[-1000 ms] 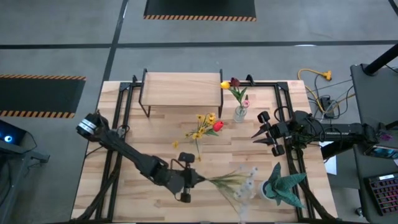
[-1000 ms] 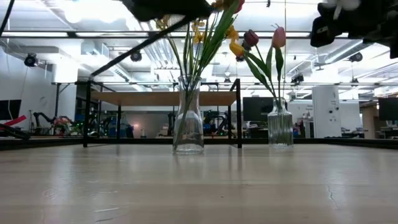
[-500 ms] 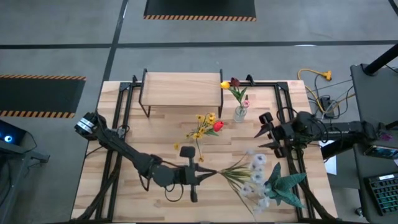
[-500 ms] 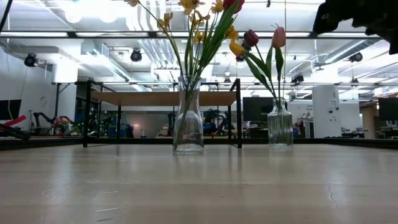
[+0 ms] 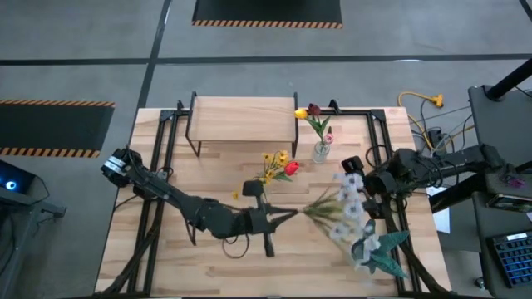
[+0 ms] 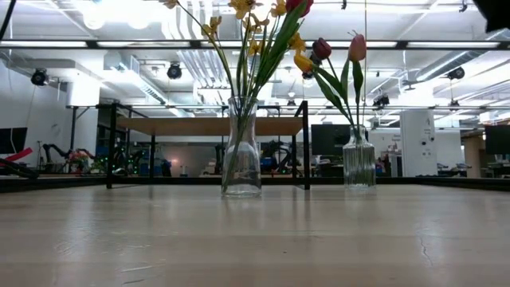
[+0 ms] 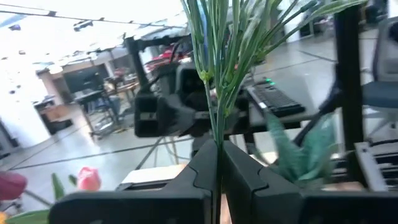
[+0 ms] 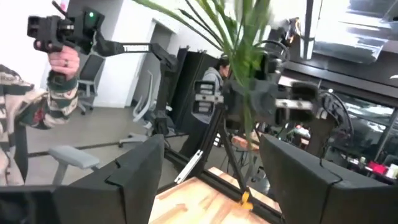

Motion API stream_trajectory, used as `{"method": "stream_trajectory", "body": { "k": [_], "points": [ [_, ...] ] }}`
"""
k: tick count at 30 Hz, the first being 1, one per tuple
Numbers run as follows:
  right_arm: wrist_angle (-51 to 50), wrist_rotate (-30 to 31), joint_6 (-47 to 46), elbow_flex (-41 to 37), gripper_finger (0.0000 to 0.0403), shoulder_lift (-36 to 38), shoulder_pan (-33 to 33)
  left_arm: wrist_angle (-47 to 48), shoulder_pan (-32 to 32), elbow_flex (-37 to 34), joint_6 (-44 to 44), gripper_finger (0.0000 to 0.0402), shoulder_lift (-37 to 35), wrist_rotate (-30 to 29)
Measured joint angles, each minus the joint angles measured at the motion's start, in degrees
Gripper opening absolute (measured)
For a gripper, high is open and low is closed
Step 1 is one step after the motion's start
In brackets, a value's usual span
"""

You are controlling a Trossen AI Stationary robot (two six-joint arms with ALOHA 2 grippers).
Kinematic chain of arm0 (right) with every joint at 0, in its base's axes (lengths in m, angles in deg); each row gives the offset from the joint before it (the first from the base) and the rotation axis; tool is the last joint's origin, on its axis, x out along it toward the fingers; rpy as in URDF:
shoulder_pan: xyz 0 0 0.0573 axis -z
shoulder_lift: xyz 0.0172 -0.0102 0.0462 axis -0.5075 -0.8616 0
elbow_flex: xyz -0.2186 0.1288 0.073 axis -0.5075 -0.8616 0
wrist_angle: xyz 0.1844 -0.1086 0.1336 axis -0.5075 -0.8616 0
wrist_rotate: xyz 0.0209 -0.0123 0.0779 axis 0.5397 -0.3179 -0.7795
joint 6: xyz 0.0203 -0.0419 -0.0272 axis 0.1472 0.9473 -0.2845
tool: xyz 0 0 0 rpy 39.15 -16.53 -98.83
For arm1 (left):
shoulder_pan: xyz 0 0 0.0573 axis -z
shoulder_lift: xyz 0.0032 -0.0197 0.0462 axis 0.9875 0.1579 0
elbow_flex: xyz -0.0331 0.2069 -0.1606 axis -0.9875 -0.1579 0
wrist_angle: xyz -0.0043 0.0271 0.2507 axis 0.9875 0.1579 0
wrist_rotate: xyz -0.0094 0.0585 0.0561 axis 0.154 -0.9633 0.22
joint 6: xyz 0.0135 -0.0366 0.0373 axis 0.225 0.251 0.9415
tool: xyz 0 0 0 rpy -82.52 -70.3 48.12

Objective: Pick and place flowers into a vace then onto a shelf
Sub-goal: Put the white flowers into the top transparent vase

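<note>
A bunch of white flowers on green stems hangs above the table's right middle, with my left gripper shut on its stem end. My right gripper stands open at the blossom end. In its wrist view the stems show ahead between its fingers, and no touch shows. A tall glass vase of yellow and red flowers stands mid-table. A small ribbed vase with tulips stands beside the shelf. Both grippers are above the low view. My left gripper pinches the lower ends of the green stems, several together, between its two fingers. The fingers lie level, pointing toward the table's right edge, along the stems. The bunch is lifted clear of the table and sticks out toward the right.
A teal spiky potted plant stands at the near right corner, just under the blossoms. Black frame rails run along the table's sides. In the right wrist view a person's hand holds a device beyond the table.
My left gripper has risen and gone toward the table's right and far edges with the white bunch. The bunch has swung from pointing at the near right corner to pointing right, with its blossoms now at my right gripper. My right gripper has gone up, out of the low view.
</note>
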Motion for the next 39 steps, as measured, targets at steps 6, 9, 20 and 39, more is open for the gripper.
{"method": "stream_trajectory", "body": {
  "k": [6, 9, 20, 39],
  "points": [
    [-0.45, 1.13, 1.15, 9.29, 0.0247, -11.09, -0.57, 0.01, -2.13, -0.06, 0.0, 0.0, 0.02, 0.67],
    [-0.5, 1.98, 2.2, 13.2, 0.0247, -14.91, -0.57, 0.21, -2.14, -0.14, 0.0, 0.0, 0.02, 0.96],
    [-0.45, 3.15, 4.75, 22.89, 0.0251, -26.08, -0.54, 0.16, -2.26, -0.17, 0.0, 0.0, 0.04, 4.17],
    [-0.4, 2.08, 3.62, 26.57, 0.0226, -29.71, -3.95, 0.2, -4.36, -0.22, 1.04, 0.0, 0.04, 3.52]
  ]
}}
